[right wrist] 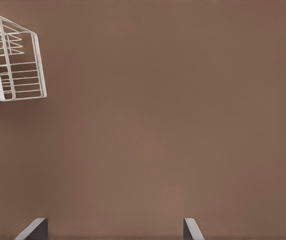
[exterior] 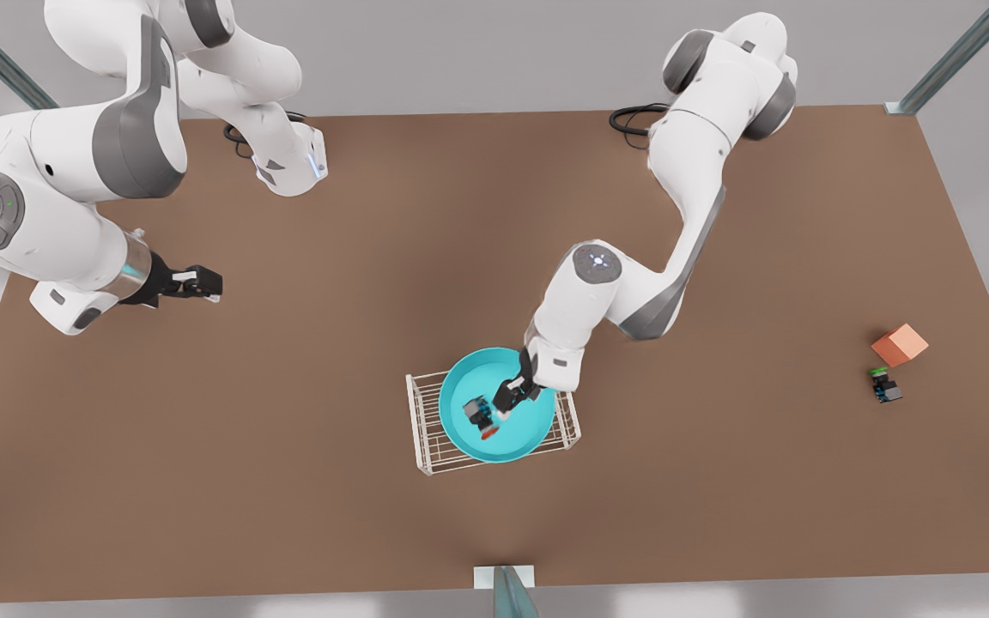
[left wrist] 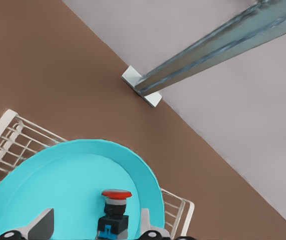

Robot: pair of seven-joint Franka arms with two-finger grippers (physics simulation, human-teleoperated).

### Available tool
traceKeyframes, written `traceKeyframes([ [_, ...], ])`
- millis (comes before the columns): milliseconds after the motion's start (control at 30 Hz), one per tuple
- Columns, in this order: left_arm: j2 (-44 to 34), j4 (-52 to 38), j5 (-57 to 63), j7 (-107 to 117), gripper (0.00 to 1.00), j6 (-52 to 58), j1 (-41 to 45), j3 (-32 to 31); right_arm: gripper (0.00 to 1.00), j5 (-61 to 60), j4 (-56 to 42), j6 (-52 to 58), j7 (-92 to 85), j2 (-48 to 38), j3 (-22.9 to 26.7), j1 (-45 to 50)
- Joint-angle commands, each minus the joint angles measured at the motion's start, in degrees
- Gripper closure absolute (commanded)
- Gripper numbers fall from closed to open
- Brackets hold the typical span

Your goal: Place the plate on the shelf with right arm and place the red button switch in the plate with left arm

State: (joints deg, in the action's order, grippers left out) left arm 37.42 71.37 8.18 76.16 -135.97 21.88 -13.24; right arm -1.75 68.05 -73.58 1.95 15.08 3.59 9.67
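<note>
The left hand (exterior: 505, 403) hangs low over the plate (exterior: 460, 386), its fingers (left wrist: 41, 225) spread wide on either side of the red button switch (exterior: 483, 417) without touching it. The switch sits inside the plate, lying toward the rim nearest the front view's bottom edge, red cap pointing that way. The plate rests on top of the shelf (exterior: 422, 429), covering most of the wire rack, which stands on the brown bench (exterior: 306, 446). The right hand (exterior: 203, 283) waits well apart at the front view's left, above bare bench, fingers (right wrist: 32, 230) wide and holding nothing. Far off at the front view's right lie an orange cube (exterior: 900, 344) and, just beside it, a green-capped switch (exterior: 885, 385).
</note>
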Motion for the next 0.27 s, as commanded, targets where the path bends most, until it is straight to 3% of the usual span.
traceKeyframes([
  [0, -5.2, 0.0, -5.1, -15.6, 0.00, 30.3, -9.0, -0.4, 0.00, -0.1, 0.0, 0.0, -1.1, 0.0, 0.0, 0.0],
  [33, -6.7, -0.4, -6.9, -30.7, 0.00, 37.9, -17.0, -0.4, 0.00, -0.1, 0.0, 0.0, -1.1, 0.1, 0.0, 0.0],
  [100, -6.8, -0.4, -0.9, -48.6, 0.00, 41.6, -24.8, 0.1, 0.00, -1.6, 0.0, -0.1, -1.0, 0.1, 0.0, -0.4],
  [233, -6.7, -0.4, -0.3, -54.4, 0.00, 42.9, -26.8, 0.0, 0.00, -1.7, 0.1, -0.1, -1.0, 0.4, -0.5, -0.8],
])
